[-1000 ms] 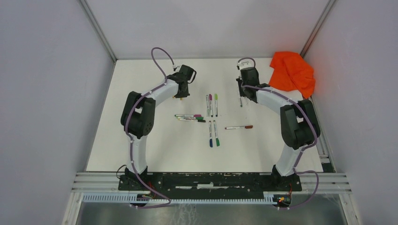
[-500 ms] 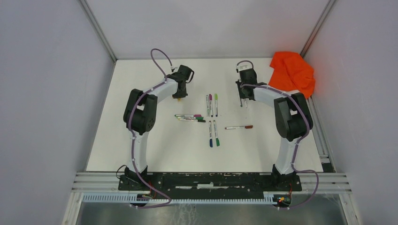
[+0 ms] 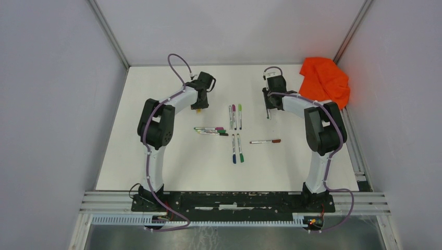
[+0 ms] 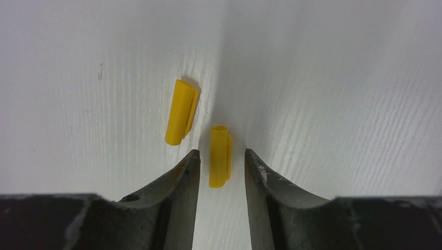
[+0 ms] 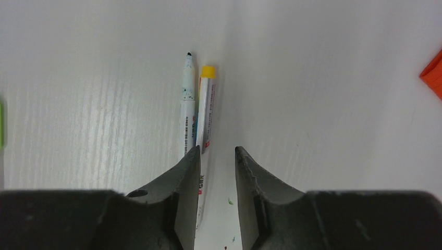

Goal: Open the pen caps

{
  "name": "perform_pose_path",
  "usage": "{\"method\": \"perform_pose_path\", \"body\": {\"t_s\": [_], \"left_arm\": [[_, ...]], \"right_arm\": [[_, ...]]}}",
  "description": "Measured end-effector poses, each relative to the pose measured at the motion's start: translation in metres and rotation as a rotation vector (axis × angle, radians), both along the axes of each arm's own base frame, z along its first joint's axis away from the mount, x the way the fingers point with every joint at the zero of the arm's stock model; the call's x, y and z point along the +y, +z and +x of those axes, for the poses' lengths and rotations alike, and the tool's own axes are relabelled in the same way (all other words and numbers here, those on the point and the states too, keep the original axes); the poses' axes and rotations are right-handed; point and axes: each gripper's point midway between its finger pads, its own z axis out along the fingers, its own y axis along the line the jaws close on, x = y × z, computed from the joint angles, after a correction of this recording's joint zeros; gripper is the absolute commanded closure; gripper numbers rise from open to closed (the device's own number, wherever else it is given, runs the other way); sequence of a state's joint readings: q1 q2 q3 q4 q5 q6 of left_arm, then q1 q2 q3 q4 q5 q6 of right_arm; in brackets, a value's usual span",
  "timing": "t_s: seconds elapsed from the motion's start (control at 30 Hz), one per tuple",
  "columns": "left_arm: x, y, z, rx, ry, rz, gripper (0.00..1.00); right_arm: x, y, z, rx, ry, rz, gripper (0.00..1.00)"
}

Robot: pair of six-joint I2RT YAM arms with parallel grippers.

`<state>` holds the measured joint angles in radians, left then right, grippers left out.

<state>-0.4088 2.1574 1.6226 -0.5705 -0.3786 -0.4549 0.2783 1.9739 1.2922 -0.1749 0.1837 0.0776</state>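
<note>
- Two stubby yellow plastic caps lie loose on the white table, far to the left of the crumpled orange cloth.
- One yellow cap lies free; the other yellow cap sits between the fingers of the left gripper.
- The left gripper's jaws stand slightly apart, with a gap on each side of that cap, and grip nothing.
- The right gripper, just left of the cloth, has a narrow gap between its jaws and holds nothing.
- Two slim white pens lie side by side in front of it: one black-tipped uncapped pen and one yellow-ended pen, whose near end reaches the jaws.
- Nine capped pens lie further left of the cloth, in groups of three, three and two, plus one dark-red-capped pen on its own.
</note>
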Motion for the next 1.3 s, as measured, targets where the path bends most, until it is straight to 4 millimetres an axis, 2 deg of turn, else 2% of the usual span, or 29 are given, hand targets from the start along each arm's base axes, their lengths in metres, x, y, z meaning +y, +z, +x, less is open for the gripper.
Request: {"method": "perform_pose_path", "body": {"t_s": [0.2, 0.37, 0.43, 0.53, 0.63, 0.73, 0.8, 0.9, 1.03, 1.07, 1.17, 1.3], "left_arm": [[-0.004, 0.001, 0.000, 0.006, -0.009, -0.019, 0.48], [-0.011, 0.018, 0.000, -0.018, -0.026, -0.054, 0.42], [-0.016, 0.036, 0.000, -0.048, -0.037, -0.079, 0.41], [-0.029, 0.073, -0.001, -0.120, -0.066, -0.134, 0.40], [-0.049, 0.111, -0.013, -0.201, -0.103, -0.215, 0.39], [-0.069, 0.134, -0.036, -0.246, -0.149, -0.303, 0.39], [-0.083, 0.138, -0.055, -0.250, -0.185, -0.363, 0.38], [-0.097, 0.132, -0.079, -0.236, -0.229, -0.417, 0.38], [-0.109, 0.116, -0.115, -0.198, -0.277, -0.458, 0.38], [-0.112, 0.116, -0.124, -0.199, -0.287, -0.476, 0.38], [-0.114, 0.122, -0.134, -0.219, -0.295, -0.506, 0.38], [-0.112, 0.143, -0.145, -0.277, -0.299, -0.559, 0.38]], "right_arm": [[-0.001, 0.004, 0.001, -0.009, -0.005, 0.004, 0.62], [-0.002, 0.036, -0.005, -0.074, -0.008, 0.025, 0.58], [-0.003, 0.054, -0.013, -0.110, -0.004, 0.036, 0.56], [-0.001, 0.081, -0.029, -0.169, 0.015, 0.048, 0.54], [0.011, 0.092, -0.055, -0.199, 0.075, 0.046, 0.53], [0.034, 0.086, -0.086, -0.193, 0.182, 0.017, 0.53], [0.051, 0.073, -0.109, -0.165, 0.274, -0.015, 0.52], [0.066, 0.052, -0.137, -0.120, 0.381, -0.055, 0.51], [0.064, 0.031, -0.168, -0.070, 0.477, -0.101, 0.50], [0.064, 0.029, -0.173, -0.065, 0.500, -0.110, 0.50], [0.066, 0.027, -0.177, -0.061, 0.529, -0.121, 0.50], [0.077, 0.024, -0.184, -0.055, 0.593, -0.141, 0.50]]}}
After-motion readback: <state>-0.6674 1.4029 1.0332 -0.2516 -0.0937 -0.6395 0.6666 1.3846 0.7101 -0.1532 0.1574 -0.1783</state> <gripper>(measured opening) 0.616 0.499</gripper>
